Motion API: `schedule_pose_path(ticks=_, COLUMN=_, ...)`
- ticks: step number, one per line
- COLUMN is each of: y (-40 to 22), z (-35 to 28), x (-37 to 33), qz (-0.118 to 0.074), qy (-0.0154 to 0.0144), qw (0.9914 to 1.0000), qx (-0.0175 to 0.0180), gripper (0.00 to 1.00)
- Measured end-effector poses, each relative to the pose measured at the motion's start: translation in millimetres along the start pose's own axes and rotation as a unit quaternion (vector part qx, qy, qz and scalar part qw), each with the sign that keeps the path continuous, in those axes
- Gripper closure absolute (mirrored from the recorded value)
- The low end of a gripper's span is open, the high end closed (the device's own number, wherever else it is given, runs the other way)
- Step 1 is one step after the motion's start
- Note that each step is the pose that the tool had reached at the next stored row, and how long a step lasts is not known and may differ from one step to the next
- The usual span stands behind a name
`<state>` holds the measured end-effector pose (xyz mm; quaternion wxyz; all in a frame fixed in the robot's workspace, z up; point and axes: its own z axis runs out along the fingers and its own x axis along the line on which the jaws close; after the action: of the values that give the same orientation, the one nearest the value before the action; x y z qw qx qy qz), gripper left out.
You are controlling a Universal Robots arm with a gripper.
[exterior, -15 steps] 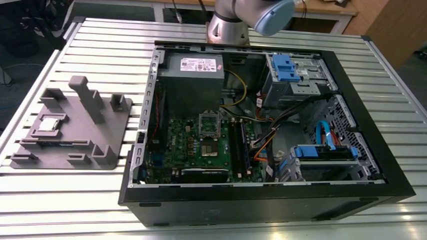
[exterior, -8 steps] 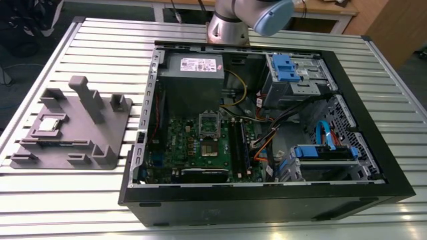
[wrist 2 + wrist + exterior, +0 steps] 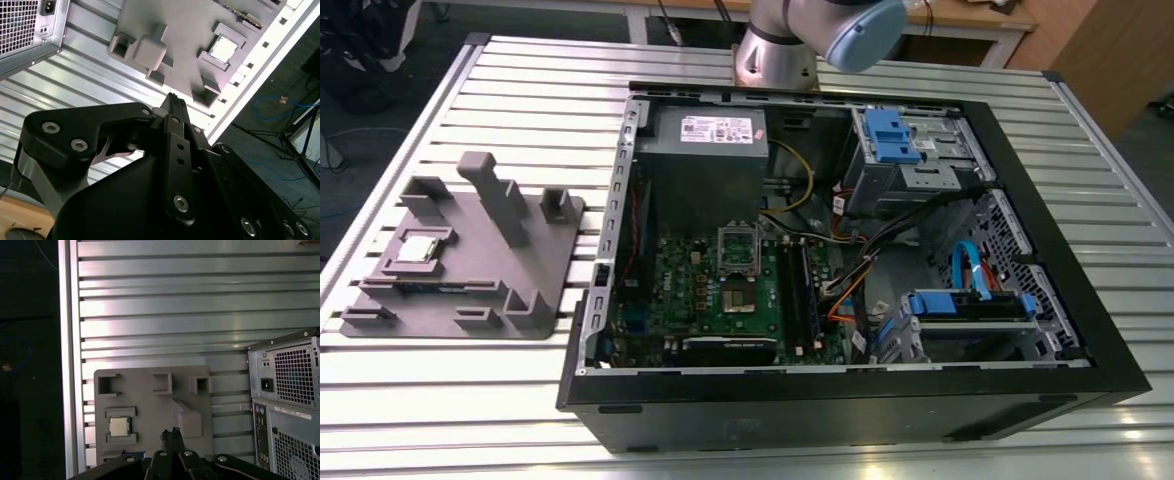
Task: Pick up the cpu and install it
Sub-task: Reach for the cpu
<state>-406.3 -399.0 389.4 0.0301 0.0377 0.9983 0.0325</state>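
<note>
The cpu (image 3: 424,246) is a small silver square lying flat in a recess of the grey holder block (image 3: 520,270) on the slatted table, at the exterior view's left of the open computer case. Both wrist views look down on it from high above: cpu (image 3: 223,49), cpu (image 3: 119,426). My gripper (image 3: 170,432) hangs well above the holder, its black fingers pressed together with nothing between them, as the second wrist view also has the gripper (image 3: 175,100). The metal-framed socket (image 3: 736,246) sits on the green motherboard (image 3: 680,290) inside the case.
The black case (image 3: 854,400) lies on its side with a grey power supply (image 3: 707,135), blue drive brackets (image 3: 887,135) and loose cables (image 3: 854,270) inside. Tall posts (image 3: 491,195) rise from the holder. The arm's base (image 3: 781,55) stands behind the case.
</note>
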Motion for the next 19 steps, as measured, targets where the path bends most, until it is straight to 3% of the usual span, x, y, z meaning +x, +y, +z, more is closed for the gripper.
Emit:
schedule_pose_path(ticks=15, y=-2.4, z=-1.9, x=33.0, qz=0.0, qy=-0.003, qw=0.99999, qx=-0.002, gripper=0.89)
schedule_pose_path(ticks=19, y=-2.8, z=-2.1, x=37.0, qz=0.0, qy=-0.0032, qw=0.99999, qx=-0.002, gripper=0.89)
